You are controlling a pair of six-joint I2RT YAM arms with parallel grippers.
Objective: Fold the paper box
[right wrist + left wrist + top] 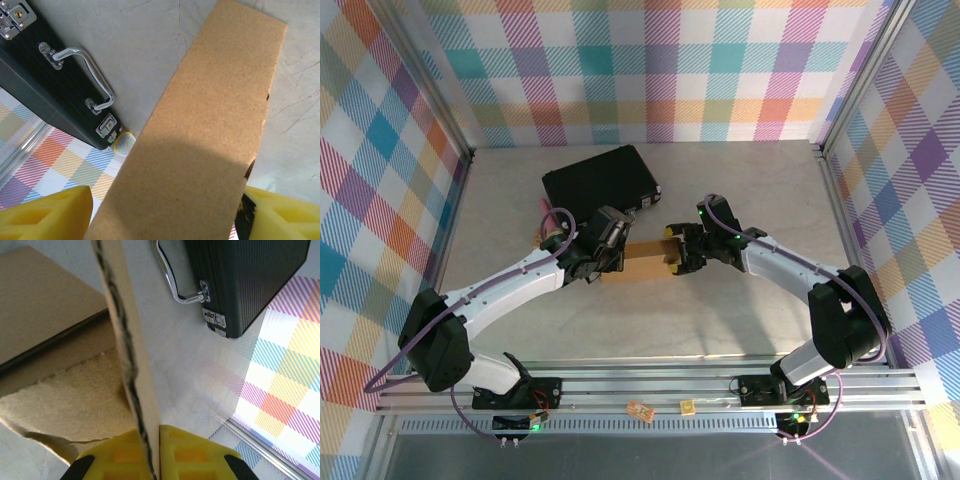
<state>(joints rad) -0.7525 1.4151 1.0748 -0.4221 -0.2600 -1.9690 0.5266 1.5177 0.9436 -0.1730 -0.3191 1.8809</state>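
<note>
The paper box (pixel 645 262) is brown cardboard lying at the table's middle, between both arms. My left gripper (pixel 605 250) is at its left end. In the left wrist view that gripper (pixel 157 450) is shut on the edge of an upright cardboard flap (pixel 127 340), and flat panels of the box (pixel 45 305) lie to the left of it. My right gripper (pixel 672 252) is at the box's right end. Seen from the right wrist, a broad cardboard panel (pixel 210 125) stands between its yellow fingers (pixel 45 215), which are wide apart, so the right gripper (pixel 167 220) is open.
A black hard case (pixel 600 178) with a metal handle (pixel 85 65) lies just behind the box. A small mesh ball with a yellow rim (pixel 123 143) sits by the case's corner. Checked walls enclose the table. Two small bits (pixel 640 410) lie on the front rail.
</note>
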